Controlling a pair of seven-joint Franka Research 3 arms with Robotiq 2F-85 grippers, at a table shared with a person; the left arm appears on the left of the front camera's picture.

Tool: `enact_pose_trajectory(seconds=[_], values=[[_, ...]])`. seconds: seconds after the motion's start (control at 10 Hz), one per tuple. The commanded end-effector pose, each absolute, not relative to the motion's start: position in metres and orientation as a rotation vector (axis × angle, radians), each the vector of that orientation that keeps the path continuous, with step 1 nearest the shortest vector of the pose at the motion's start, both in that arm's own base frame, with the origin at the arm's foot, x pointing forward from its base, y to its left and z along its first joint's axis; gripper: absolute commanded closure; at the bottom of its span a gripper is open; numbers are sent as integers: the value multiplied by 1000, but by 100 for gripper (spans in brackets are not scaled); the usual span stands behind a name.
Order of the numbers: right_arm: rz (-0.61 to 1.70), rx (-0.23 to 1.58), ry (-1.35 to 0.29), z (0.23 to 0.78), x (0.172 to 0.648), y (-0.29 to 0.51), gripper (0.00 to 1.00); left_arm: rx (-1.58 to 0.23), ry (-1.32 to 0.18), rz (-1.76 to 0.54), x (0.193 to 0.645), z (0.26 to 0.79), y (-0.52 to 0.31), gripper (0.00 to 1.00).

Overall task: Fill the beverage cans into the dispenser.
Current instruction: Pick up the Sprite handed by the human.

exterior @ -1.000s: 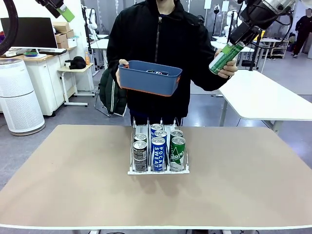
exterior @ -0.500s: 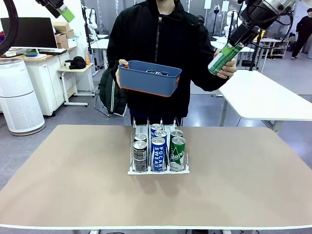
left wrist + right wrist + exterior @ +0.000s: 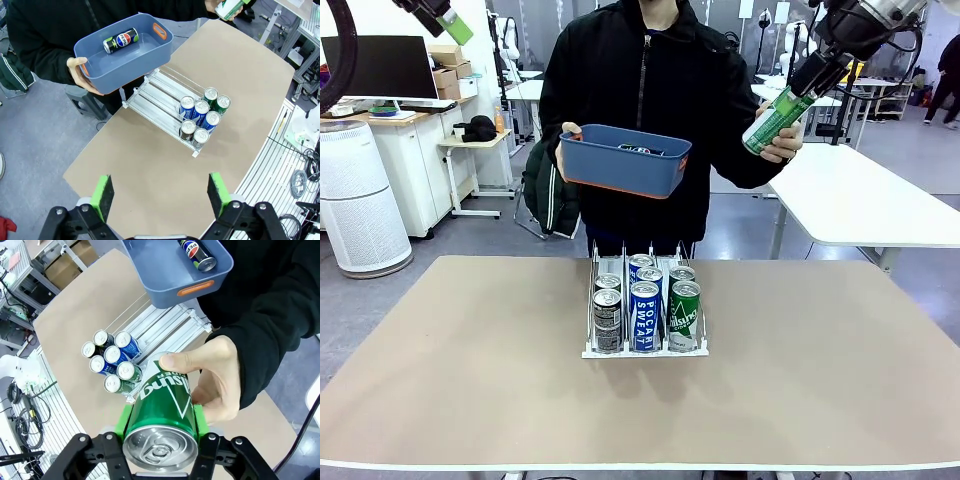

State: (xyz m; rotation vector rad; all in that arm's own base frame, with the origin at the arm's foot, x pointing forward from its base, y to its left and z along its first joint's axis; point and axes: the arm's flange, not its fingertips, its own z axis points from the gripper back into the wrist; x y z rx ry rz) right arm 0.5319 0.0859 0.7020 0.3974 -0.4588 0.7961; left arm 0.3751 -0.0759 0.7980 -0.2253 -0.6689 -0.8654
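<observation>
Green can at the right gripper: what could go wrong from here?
1. The person's hand grips the green can while the right gripper is shut on its top end. Pulling away before release could tug fingers or twist the can.
2. The can is held tilted by one end, so it may slip or swing once free.
3. The dispenser already holds two green cans at the front of one lane. A tilted can could jam on entry.

The green can (image 3: 162,410), lower middle of the right wrist view, is glossy painted metal with a bare silver top. The blue tub (image 3: 620,165) looks like smooth matt plastic. The rack (image 3: 162,92) is a flat white tray with thin wire dividers. The table (image 3: 470,340) top is matt tan; the jacket (image 3: 620,80) is matt black cloth.
</observation>
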Motion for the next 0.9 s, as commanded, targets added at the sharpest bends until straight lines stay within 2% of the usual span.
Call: enact_pose_trajectory(seconds=[0.0,0.8], values=[[798,410,-465,705,530,87,100,-229,-667,-856,374,798,-75,0],[807,406,-447,703,530,87,100,-229,-667,-856,374,798,-75,0]])
